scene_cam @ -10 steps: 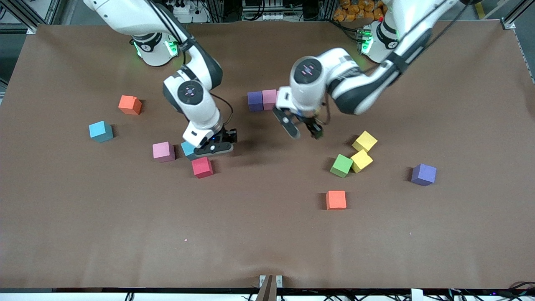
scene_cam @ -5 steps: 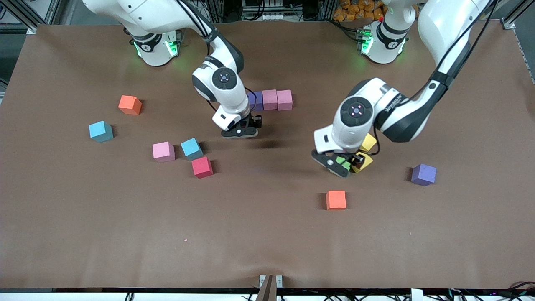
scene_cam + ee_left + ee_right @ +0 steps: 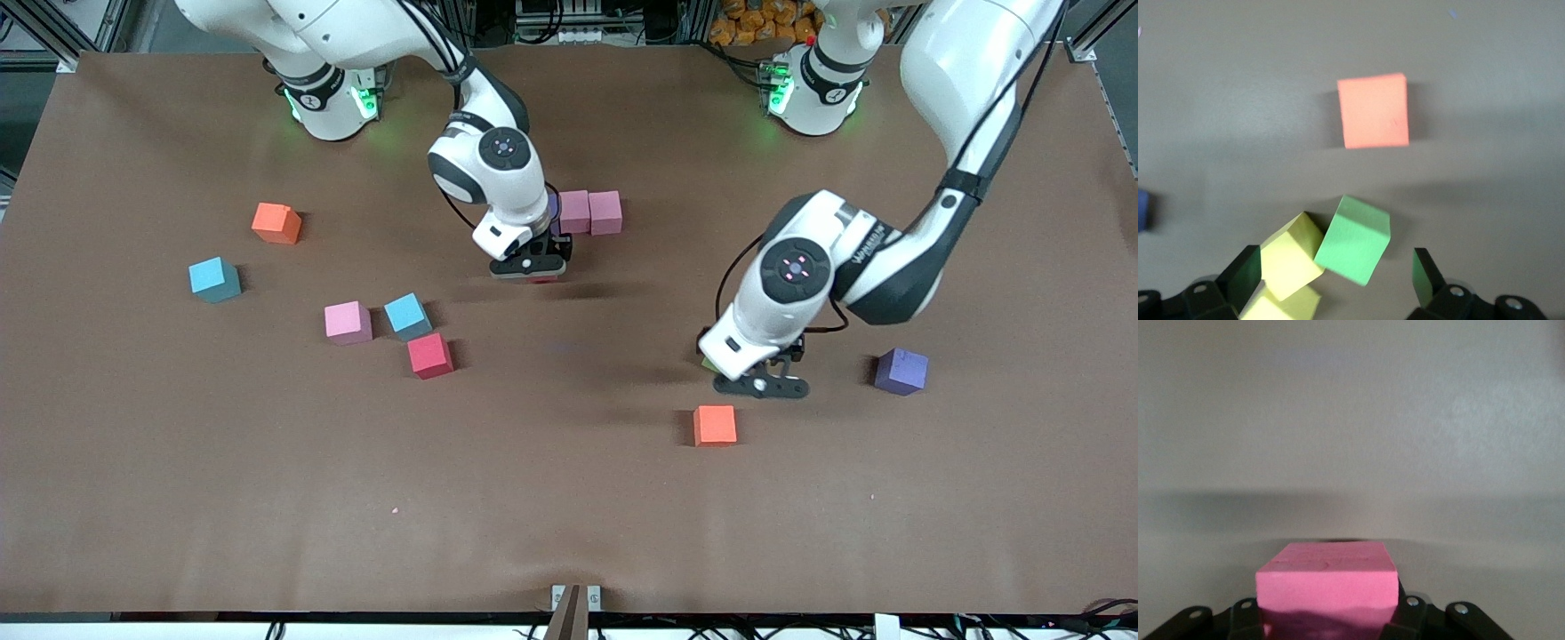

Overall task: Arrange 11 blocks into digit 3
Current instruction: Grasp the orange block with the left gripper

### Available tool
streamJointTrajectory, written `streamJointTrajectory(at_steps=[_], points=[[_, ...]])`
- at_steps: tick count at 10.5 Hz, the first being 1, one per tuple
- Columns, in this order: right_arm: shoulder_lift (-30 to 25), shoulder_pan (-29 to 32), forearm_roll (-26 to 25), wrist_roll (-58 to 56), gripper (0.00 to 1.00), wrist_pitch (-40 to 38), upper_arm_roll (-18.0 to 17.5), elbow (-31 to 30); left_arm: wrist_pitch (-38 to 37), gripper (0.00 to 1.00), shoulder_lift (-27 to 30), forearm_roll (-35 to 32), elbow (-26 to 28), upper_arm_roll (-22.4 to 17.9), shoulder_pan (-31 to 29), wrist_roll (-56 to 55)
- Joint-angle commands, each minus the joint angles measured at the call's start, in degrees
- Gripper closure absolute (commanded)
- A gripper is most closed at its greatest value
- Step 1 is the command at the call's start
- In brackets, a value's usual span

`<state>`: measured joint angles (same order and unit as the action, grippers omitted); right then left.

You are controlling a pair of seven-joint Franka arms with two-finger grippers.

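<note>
Green block (image 3: 1353,239) lies below the open left pincer's (image 3: 1337,272) fingers.

High front view, steep down across the whole bench (image 3: 569,498), arm bases at twelve o'clock. Left wrist view close above the orange block (image 3: 1374,111), shared with the front view (image 3: 715,425); right wrist view closest, with a pink block (image 3: 1327,583) at the bottom.

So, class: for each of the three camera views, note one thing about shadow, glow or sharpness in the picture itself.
Front view: green status lights glow at both arm bases, and soft arm shadows smear across the brown table. Left wrist view: the orange block looks slightly soft and casts a faint shadow; the open left pincer sits over the green block. Right wrist view: the pink block in the right pincer is sharp above a broad shadow band.
</note>
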<state>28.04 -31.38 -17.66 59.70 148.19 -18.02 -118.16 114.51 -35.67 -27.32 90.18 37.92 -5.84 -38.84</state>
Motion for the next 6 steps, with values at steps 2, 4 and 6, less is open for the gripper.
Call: streamJointTrajectory(at_steps=[2, 4, 6], points=[[1.1, -1.1, -3.9, 6.0, 0.53, 0.6, -0.2, -1.0, 1.3, 0.0, -7.7, -0.3, -9.5, -6.0, 6.2, -3.8], [1.1, -1.5, -3.8, 6.3, 0.53, 0.5, -0.2, -1.0, 1.9, 0.0, -7.7, -0.1, -10.2, -8.8, 8.4, -2.7], [1.6, -1.8, -3.8, 7.0, 0.53, 0.6, -0.2, -1.0, 4.8, 0.0, -8.2, -0.1, -10.5, -8.8, 8.4, -1.5]])
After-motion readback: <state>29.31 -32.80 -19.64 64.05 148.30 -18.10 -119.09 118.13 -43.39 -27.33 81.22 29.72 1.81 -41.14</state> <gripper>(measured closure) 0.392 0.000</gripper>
